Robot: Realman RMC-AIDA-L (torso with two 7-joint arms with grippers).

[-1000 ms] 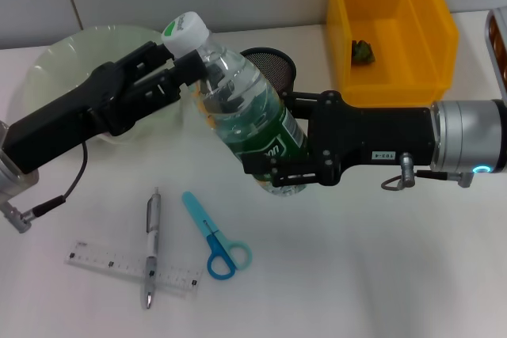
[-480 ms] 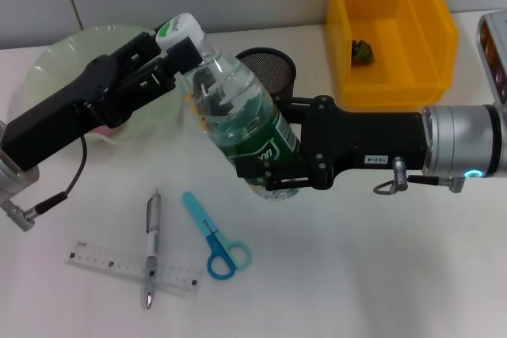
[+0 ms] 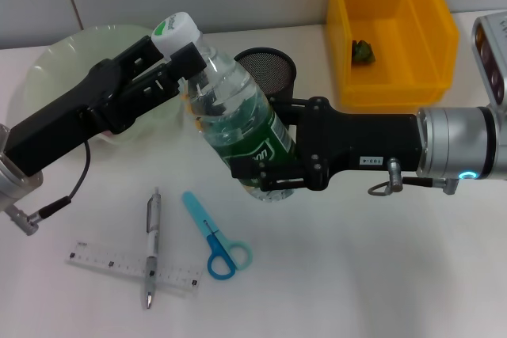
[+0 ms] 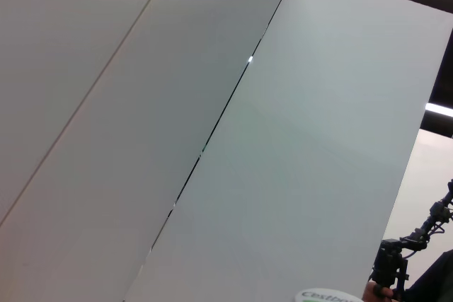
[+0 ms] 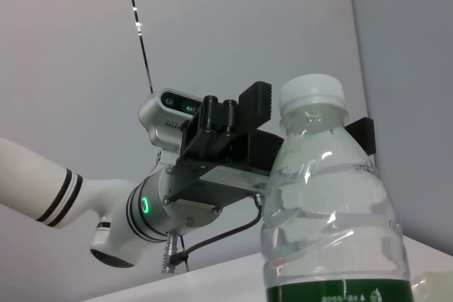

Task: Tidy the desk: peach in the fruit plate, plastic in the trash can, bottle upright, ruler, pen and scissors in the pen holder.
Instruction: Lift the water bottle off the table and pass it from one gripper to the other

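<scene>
Two pincers were at the bottle (image 3: 238, 128) at once, and the split made sense for getting at the cap: the right pincer (image 3: 269, 172) was clamped across the lower body at the green label, carrying the weight near the base, while the left pincer (image 3: 184, 69) was open around the neck just under the white cap (image 3: 174, 28), not yet gripping the top. The bottle leaned, cap toward the robot's left and away from it, its base seemingly off the desk (image 3: 356, 259) or barely grazing it; I judged it held still while the left pincer lined up with the cap. The right wrist view showed the bottle (image 5: 329, 210) nearly upright against that camera, with the left pincer (image 5: 311, 136) straddling its neck.

The bottle sat directly in front of the black mesh pen holder (image 3: 269, 69), so its landing spot would need to stay clear of that rim.

Three items lay untouched on the near side of the desk: the pen (image 3: 151, 244) lying across the clear ruler (image 3: 103, 263), and the blue scissors (image 3: 214, 237) just beside them. The pale green fruit plate (image 3: 55, 69) sat at the far left, partly behind the left arm. The yellow trash can (image 3: 432, 45) at the far right held a small dark-green scrap (image 3: 364, 51), probably the plastic.
</scene>
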